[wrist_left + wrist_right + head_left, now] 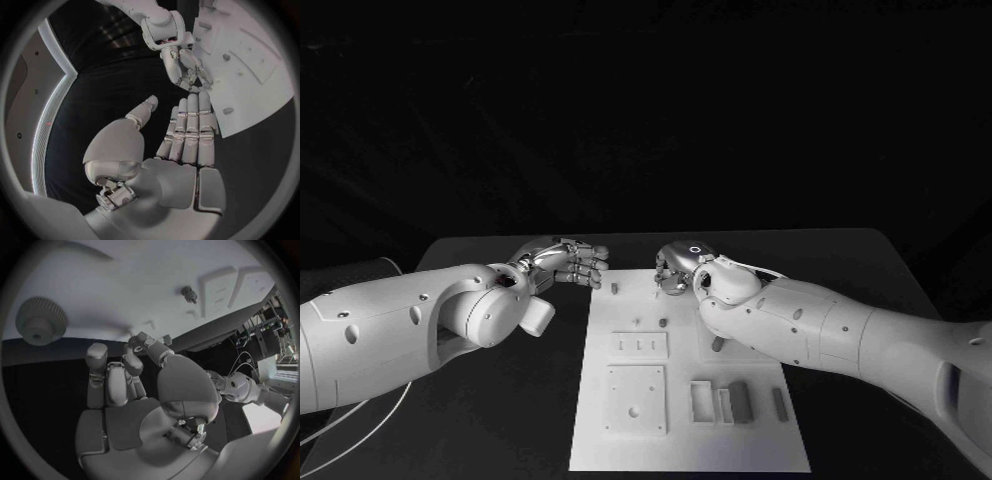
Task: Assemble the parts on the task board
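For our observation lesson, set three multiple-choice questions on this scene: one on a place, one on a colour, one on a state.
1. Both hands are at the board's: A) far end B) near end C) middle.
2. The table is: A) white B) black C) blue.
3. The left hand: A) grips a gear B) holds nothing C) presses the board.
Answers: 1 A, the left hand and right hand sit by the board's far edge; 2 B, it lies dark around the white board; 3 B, its fingers stretch out bare.

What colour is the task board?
White; the task board shows best in the head view.
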You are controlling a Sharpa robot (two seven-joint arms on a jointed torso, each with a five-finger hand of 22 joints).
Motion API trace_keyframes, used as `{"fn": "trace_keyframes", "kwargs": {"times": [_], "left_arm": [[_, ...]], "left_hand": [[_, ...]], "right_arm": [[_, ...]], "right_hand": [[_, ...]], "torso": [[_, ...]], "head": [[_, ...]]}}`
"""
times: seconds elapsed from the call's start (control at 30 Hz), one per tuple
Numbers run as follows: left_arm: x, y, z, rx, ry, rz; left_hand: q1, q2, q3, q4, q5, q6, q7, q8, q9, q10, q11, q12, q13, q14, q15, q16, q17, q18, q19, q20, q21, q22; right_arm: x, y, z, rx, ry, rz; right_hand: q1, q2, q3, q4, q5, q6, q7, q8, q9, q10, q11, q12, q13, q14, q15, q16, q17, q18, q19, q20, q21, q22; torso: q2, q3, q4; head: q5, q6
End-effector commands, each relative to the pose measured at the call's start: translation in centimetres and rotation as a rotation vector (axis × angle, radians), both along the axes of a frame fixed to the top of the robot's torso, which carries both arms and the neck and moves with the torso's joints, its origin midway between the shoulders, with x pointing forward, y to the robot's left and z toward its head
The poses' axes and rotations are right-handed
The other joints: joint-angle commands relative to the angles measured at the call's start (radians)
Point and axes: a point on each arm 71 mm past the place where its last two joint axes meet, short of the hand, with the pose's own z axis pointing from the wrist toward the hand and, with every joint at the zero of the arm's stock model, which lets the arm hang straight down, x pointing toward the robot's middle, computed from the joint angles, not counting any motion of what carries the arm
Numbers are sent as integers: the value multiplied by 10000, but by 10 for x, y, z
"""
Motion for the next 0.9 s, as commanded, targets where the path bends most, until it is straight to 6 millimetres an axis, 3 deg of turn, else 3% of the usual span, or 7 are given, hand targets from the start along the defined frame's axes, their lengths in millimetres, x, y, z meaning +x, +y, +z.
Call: {"fn": "trace_keyframes", "kwargs": {"times": [0.03,0.17,0.5,0.9], "left_arm": [[0,-3,1,-76,25,-207],[-1,-3,1,-77,50,-240],[0,-3,1,-76,-7,-176],[0,-2,1,-78,-14,-170]], "left_hand": [[-23,0,-18,-16,-53,-51,-15,-64,12,-74,27,-61,11,40,30,-46,16,131,-29,-59,-70,12],[-28,-7,-22,-15,-65,-60,-13,-72,16,-87,33,-74,11,36,33,-57,23,129,-34,-57,-75,12],[-46,-23,-31,-6,-84,-99,20,-103,20,-105,45,-97,17,39,35,-80,44,130,-37,-55,-80,14],[-42,-20,-27,-4,-85,-120,32,-119,24,-101,44,-102,25,46,33,-91,58,133,-34,-56,-81,17]], "right_arm": [[0,0,0,78,38,-31],[0,0,0,140,36,-41],[0,-1,0,251,-10,-113],[0,-3,0,302,-1,-145]], "right_hand": [[-60,-41,12,7,-24,-30,100,-64,-1,-64,6,-56,-15,-78,7,-58,-25,1145,1,48,-70,161],[-83,-159,1,18,-73,-355,202,-279,-101,-88,99,-71,-20,-86,82,-64,-52,1145,1,39,-95,155],[-161,-256,-4,40,-145,-663,329,-488,-211,-115,220,-71,-25,-90,194,-61,-82,1145,27,23,-127,148],[-165,-256,8,45,-145,-698,352,-513,-230,-119,243,-67,-26,-96,220,-62,-97,1145,31,20,-134,149]], "torso": [[1,4,-1],[-2,0,-1],[3,2,-2],[3,1,-6]], "head": [[7,-8],[7,-11],[-11,-2],[-18,-3]]}}
